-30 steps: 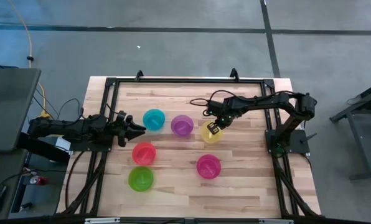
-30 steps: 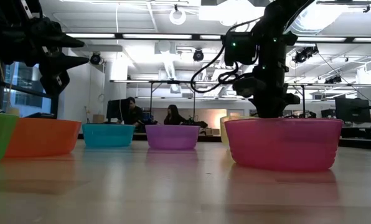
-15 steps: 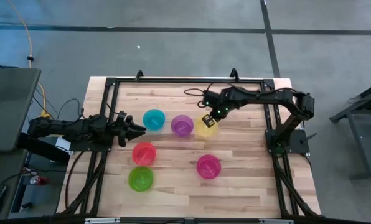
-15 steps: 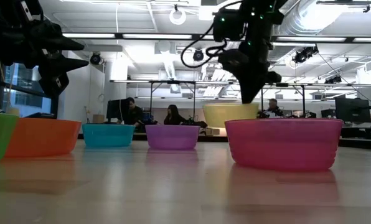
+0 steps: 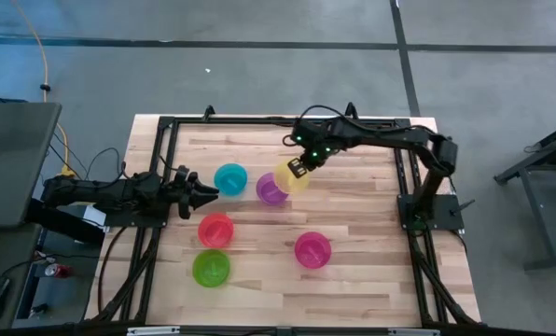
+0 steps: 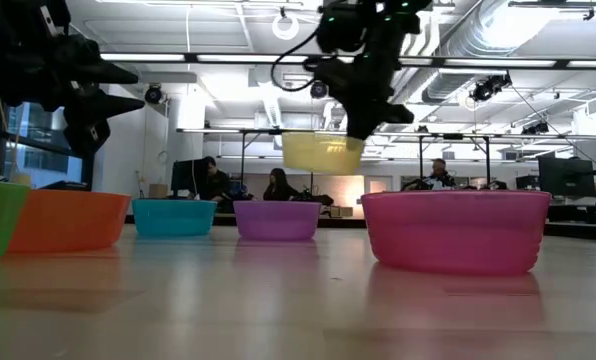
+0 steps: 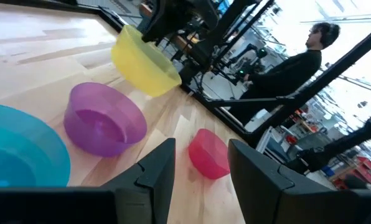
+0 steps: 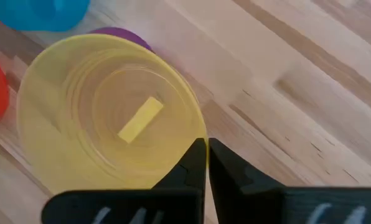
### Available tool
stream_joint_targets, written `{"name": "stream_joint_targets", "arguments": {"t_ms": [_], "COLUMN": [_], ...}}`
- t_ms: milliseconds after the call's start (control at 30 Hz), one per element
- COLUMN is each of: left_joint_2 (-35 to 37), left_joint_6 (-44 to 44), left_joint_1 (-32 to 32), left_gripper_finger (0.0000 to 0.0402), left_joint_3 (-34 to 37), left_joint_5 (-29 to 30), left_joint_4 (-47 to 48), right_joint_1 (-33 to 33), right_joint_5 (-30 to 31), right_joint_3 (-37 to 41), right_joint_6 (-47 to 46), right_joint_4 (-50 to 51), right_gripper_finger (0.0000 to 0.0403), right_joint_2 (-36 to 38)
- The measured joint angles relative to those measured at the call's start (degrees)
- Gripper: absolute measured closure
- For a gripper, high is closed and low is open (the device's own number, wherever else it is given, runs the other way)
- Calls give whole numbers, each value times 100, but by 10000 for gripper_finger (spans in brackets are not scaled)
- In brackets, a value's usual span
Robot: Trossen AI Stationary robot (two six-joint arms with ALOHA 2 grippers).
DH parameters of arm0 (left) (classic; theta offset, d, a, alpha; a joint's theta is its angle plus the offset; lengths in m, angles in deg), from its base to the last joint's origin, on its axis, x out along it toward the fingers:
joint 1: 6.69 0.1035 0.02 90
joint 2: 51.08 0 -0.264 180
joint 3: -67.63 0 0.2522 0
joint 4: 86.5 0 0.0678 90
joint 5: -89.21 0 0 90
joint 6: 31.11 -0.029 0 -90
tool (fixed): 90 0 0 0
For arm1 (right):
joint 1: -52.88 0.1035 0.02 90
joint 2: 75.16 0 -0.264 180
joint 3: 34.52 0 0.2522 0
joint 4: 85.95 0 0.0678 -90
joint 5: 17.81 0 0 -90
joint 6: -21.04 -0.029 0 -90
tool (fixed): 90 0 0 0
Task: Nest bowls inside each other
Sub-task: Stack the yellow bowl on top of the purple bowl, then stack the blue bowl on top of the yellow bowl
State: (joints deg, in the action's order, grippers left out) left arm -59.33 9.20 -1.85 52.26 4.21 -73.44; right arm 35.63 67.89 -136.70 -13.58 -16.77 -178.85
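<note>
The right pincer (image 5: 297,168) is clenched on the rim of the small round translucent yellow plastic bowl (image 5: 292,177) and carries it in the air, clear of the wooden table (image 5: 371,224). In the low view the yellow bowl (image 6: 323,152) hangs above and a little to one side of the small round translucent purple plastic bowl (image 6: 276,220); from above it overlaps the purple bowl's (image 5: 270,189) edge without being centred on it.

This looks like the carrying step of a first nesting, with the purple bowl the likely target. The next move calls for centring the yellow bowl over the purple bowl, levelling it, since it looks tilted in the left wrist view, then lowering and letting go.

The left pincer (image 5: 206,192), its fingers parted and holding nothing, waits well to the far side of the purple bowl from the yellow one, beyond the small round translucent blue plastic bowl (image 5: 229,178).
</note>
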Motion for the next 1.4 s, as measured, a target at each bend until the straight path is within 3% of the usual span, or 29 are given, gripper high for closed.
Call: {"name": "stream_joint_targets", "arguments": {"t_ms": [400, 967, 1100, 1400], "left_joint_2": [0, 0, 0, 0], "left_joint_6": [0, -214, -216, -212], "left_joint_1": [0, 0, 0, 0], "left_gripper_finger": [266, 266, 266, 266], "left_joint_3": [0, 0, 0, 0], "left_joint_5": [37, 14, 18, 72], "left_joint_4": [172, 174, 173, 169], "right_joint_1": [206, 229, 229, 227], "right_joint_5": [-445, -247, -404, -327], "right_joint_3": [-1673, -1727, -1727, -1727], "right_joint_6": [312, 348, 355, 437], "right_joint_4": [556, 430, 424, 430], "right_gripper_finger": [403, 401, 375, 276], "right_joint_2": [-1692, -1898, -1898, -1898]}}
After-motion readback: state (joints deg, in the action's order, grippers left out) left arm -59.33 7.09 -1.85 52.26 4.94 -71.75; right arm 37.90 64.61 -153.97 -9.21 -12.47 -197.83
